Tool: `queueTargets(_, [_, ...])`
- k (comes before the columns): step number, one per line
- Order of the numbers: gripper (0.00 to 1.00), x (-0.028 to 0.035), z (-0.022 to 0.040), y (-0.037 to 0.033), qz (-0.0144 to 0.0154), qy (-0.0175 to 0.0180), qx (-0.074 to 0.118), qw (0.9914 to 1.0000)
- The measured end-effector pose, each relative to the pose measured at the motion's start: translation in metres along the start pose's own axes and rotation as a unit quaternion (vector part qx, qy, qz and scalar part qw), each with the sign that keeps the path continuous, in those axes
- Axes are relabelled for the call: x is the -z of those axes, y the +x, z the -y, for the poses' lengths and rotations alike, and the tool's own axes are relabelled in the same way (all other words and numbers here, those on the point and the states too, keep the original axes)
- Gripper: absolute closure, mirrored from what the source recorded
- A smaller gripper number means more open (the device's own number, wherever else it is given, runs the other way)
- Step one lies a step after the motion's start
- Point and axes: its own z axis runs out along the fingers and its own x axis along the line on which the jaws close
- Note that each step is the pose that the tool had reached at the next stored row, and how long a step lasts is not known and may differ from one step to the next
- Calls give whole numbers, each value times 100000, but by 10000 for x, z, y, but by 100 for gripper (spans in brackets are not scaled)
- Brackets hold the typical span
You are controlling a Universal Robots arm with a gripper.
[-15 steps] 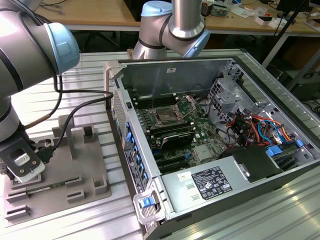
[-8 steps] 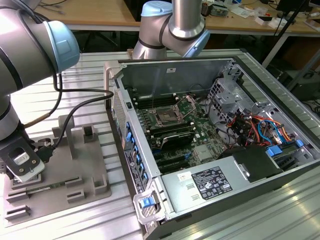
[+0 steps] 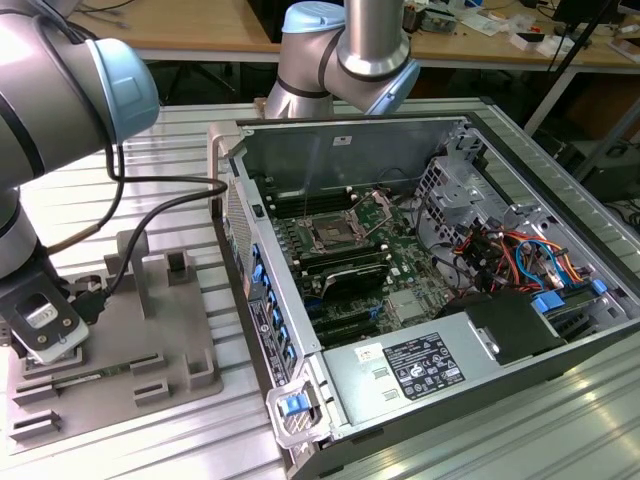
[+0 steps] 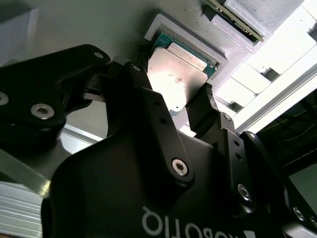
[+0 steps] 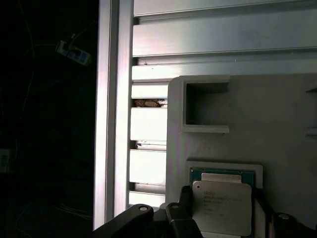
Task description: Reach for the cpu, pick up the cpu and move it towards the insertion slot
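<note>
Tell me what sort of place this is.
Most likely a robotics lab or workshop: a robot arm works beside an open computer case on a slotted aluminium table, with cluttered wooden desks behind.

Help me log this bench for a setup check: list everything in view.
cpu: one, silvery, in a plate recess.
slot: one, silver frame, dark centre, on the motherboard.
plate: one, gray, on the table, exterior view's left.
case: one, gray metal, open, beside the plate.
motherboard: one, green, inside the case.
cables: several, red, blue, orange, inside the case.
table: one, silver, under everything.
arms: two, silver with pale blue caps, one over the plate, one behind the case.
claw: one, black, at the cpu.
</note>
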Motion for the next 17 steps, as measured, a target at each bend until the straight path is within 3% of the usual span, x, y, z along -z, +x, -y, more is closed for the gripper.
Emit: queueTargets(17, [45,79,-1,0,7,-237,2,100000])
